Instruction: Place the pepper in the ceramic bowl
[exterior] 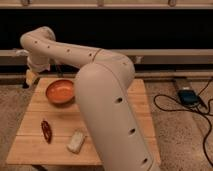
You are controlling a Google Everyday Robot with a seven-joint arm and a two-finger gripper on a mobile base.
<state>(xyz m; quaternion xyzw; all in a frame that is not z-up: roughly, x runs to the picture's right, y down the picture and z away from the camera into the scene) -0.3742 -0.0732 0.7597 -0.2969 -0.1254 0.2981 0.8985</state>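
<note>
Camera view shows the small, slender dark red pepper [46, 131] lying on the light wooden table [35, 112] near its front left edge, well apart from the round ceramic bowl [61, 92] with the glossy orange inside, which stands toward the back left and holds nothing that can be seen. A pale whitish rectangular block [76, 141] lies just to the right of the pepper, apart from it. The robot's thick white arm sweeps up from the lower right, bends over the table's back left corner and drops to the gripper [31, 76], which hangs just beyond the bowl's left side, off the table's back left edge; whether it is wide or narrow I cannot tell, and nothing appears to be held in it. By my judgement the task is barely begun: the pepper is not yet grasped, so reaching it, lifting it and carrying it to the bowl all remain
</note>
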